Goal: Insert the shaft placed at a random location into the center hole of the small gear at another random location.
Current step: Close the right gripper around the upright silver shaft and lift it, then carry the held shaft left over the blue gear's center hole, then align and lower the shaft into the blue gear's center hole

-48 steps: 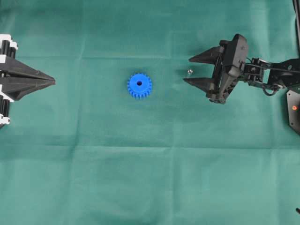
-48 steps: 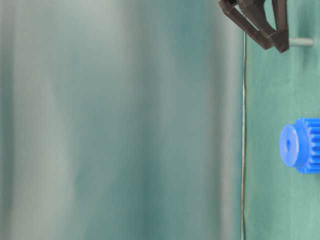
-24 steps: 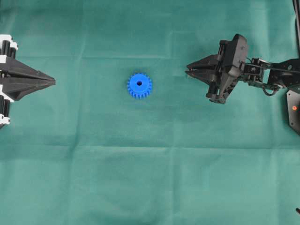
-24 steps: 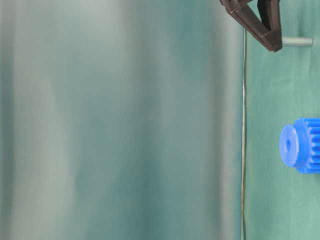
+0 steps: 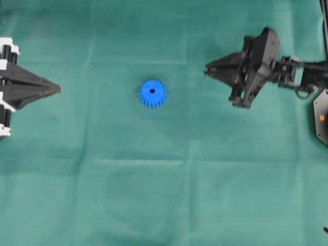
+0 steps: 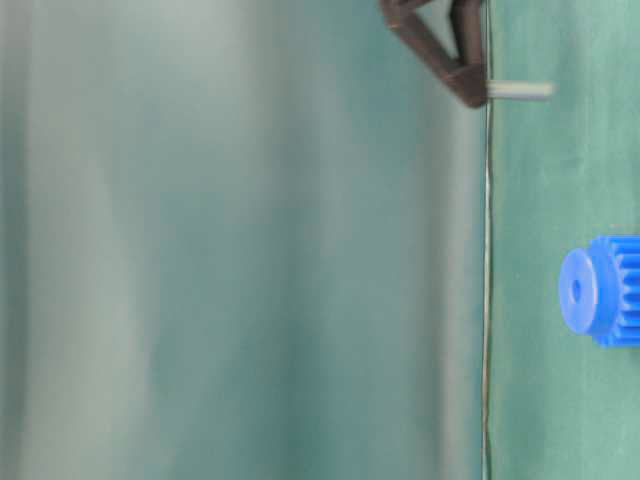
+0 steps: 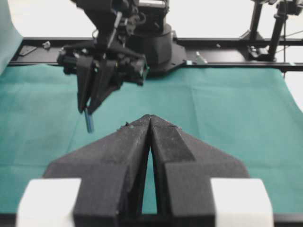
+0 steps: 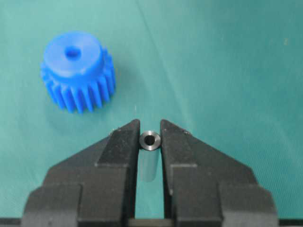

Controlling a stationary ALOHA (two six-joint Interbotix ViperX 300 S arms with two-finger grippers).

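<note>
1. While the left hand (image 5: 56,89) rests at the left edge of the overhead view with its jaws pressed together and nothing between them, the right hand (image 8: 150,135) grips the shaft (image 8: 150,140), pinched upright between its two black fingertips (image 8: 124,142).
2. In the table-level view, the silvery shaft pokes out beyond the fingertips, clear of the green cloth that covers the table (image 5: 164,195).
3. The small gear (image 5: 152,93), bright blue and toothed, lies flat on the cloth near the middle of the table, well apart from the right hand, with its raised hub facing up.
4. The center hole (image 8: 72,52) shows as a small dark round opening in the hub, unobstructed.
5. The step in hand appears to be the pick-up: the shaft is gripped and off the cloth, but not yet carried to the gear.
6. The next move likely calls for bringing the shaft directly above the hole, keeping it vertical, then lowering it straight in; the hole looks barely wider than the shaft, so alignment must be precise.
</note>
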